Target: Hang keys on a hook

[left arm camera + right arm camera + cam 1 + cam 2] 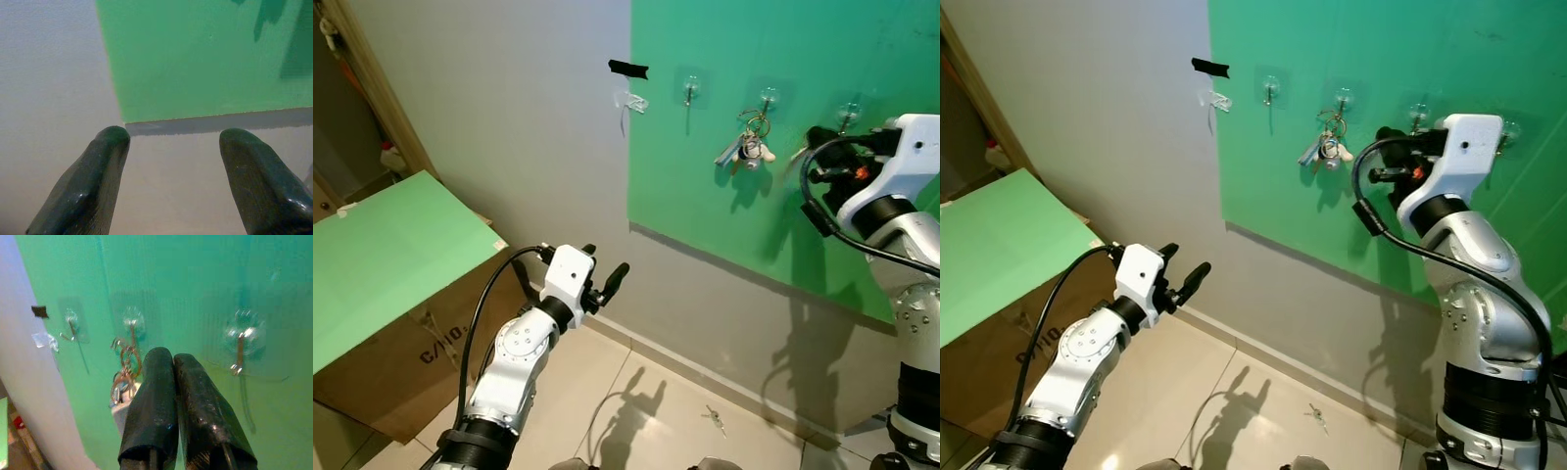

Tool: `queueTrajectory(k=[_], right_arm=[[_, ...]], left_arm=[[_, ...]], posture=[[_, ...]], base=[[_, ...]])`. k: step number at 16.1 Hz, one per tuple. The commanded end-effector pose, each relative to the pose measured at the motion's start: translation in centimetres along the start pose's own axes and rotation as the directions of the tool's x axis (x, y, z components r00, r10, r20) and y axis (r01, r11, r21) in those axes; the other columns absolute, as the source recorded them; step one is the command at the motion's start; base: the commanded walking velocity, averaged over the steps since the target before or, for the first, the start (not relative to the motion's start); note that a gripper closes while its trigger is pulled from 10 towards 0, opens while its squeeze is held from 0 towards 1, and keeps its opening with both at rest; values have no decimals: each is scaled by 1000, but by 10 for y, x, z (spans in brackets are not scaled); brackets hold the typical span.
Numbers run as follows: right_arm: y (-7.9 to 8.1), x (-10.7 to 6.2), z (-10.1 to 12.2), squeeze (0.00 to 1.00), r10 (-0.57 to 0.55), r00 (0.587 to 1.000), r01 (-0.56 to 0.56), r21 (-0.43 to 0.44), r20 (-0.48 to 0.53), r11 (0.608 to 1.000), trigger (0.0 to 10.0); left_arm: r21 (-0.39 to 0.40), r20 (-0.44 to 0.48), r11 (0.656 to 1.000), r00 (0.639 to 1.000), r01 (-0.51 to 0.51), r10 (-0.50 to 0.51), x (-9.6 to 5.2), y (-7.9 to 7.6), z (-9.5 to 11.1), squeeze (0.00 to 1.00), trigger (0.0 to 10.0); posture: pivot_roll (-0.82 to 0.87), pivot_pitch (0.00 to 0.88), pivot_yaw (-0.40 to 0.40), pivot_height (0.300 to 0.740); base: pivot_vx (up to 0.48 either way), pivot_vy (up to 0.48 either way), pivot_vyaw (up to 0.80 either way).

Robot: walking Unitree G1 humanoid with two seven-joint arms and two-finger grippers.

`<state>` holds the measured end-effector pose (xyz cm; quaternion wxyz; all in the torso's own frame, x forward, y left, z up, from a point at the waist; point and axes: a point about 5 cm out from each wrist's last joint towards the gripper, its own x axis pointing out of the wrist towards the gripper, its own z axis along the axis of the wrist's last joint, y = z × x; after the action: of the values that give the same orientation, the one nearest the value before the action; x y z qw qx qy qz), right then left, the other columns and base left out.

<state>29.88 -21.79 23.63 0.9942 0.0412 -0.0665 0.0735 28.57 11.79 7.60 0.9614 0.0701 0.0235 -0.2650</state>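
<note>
We judged that our right gripper [173, 363], pinched empty beside the bunch of silver keys [748, 149] on the clear hook [767, 98], could knock them off when withdrawing.

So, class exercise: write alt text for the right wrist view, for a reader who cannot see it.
The right gripper, its two black fingers pressed together, points at a green wall panel fitted with clear stick-on hooks. A bunch of keys hangs from the middle hook, just beside the fingertips; the hook to its right is bare. Grey wall borders the panel.
</note>
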Motion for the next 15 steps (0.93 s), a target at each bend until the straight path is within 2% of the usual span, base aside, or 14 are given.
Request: queueTrajectory(k=[1,5,9,15], right_arm=[[-5,-5,7,0,-22,1000,22,-17,16,1000,10000],[-16,-12,5,0,-70,998,70,-47,2,996,10000],[-11,-11,-1,0,-54,998,53,-37,-21,998,10000],[-5,-4,1,0,-21,1000,20,-46,-14,999,10000]], left_arm=[[26,-3,1000,1000,16,-16,2,1,1,0,10000],[28,-2,999,1000,28,-28,4,1,1,0,10000],[25,-1,999,999,34,-34,5,-1,1,0,10000],[22,-1,999,1000,27,-27,2,-3,-1,0,10000]], posture=[[-155,0,66,722],[-168,0,71,722],[-168,0,71,722],[-158,0,62,722]], base=[[0,0,0],[0,0,0],[0,0,0],[0,0,0]])
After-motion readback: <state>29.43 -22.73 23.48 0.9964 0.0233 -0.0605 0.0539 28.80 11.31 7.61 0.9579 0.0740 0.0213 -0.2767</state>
